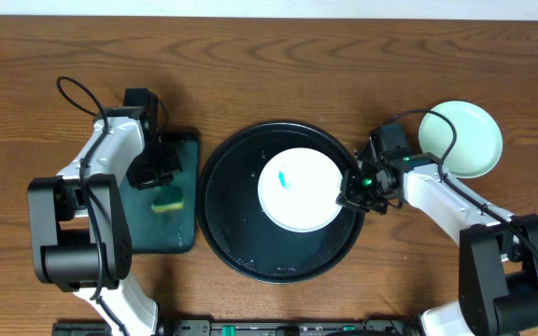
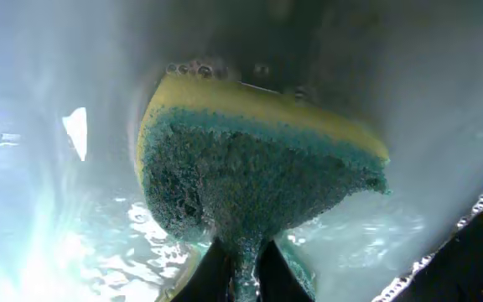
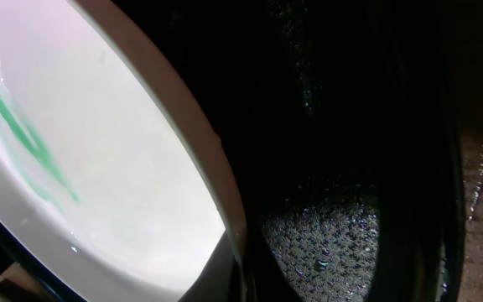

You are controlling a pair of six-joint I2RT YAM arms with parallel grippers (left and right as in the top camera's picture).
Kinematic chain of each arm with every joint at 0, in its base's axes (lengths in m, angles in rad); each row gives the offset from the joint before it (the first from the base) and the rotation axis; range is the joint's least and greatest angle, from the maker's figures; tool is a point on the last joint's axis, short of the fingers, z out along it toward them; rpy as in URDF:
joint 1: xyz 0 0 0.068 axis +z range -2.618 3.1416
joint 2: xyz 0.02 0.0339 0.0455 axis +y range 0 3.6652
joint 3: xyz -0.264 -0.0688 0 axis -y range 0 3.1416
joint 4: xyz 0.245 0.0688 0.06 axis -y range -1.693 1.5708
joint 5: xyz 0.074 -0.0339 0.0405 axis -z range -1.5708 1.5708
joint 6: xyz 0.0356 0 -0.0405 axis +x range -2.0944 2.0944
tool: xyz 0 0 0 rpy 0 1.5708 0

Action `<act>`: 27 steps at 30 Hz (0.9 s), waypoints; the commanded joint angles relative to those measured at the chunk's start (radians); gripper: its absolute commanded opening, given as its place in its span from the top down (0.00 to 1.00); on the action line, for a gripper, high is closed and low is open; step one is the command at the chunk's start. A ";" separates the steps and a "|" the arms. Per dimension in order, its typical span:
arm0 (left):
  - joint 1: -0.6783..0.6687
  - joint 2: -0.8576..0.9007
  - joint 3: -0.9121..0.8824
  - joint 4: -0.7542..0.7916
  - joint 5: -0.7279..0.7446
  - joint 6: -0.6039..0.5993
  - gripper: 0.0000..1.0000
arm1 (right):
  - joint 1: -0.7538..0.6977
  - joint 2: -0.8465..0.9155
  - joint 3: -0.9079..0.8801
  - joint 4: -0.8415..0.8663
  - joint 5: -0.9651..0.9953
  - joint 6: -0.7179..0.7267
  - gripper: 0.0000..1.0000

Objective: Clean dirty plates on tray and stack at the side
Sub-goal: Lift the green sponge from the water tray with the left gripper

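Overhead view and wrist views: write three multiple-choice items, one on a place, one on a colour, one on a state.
1. The white plate lies: A on the black tray; B in a sink; C on a rack.
2. The smear on it is: A red; B teal; C brown.
3. The left tool is: A open, empty; B shut on a sponge; C shut on a cup.
Key: A, the tray's rim rings it; B, a teal streak shows; B, the sponge sits pinched in it.
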 commanded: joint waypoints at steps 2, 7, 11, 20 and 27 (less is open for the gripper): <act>0.004 -0.012 -0.005 0.012 0.028 0.021 0.93 | 0.006 0.006 0.011 -0.002 -0.009 -0.018 0.99; -0.001 -0.204 -0.005 -0.005 0.027 0.034 0.93 | 0.006 0.006 0.011 -0.017 -0.010 -0.023 0.99; -0.011 -0.388 -0.005 -0.005 0.000 0.074 0.93 | 0.006 0.006 0.011 -0.015 -0.010 -0.026 0.99; -0.052 -0.692 -0.005 0.026 -0.132 0.195 0.93 | 0.012 0.006 0.011 -0.007 -0.013 -0.061 0.99; -0.051 -0.735 -0.005 0.048 -0.145 0.242 0.93 | 0.014 0.006 0.011 -0.006 -0.013 -0.071 0.99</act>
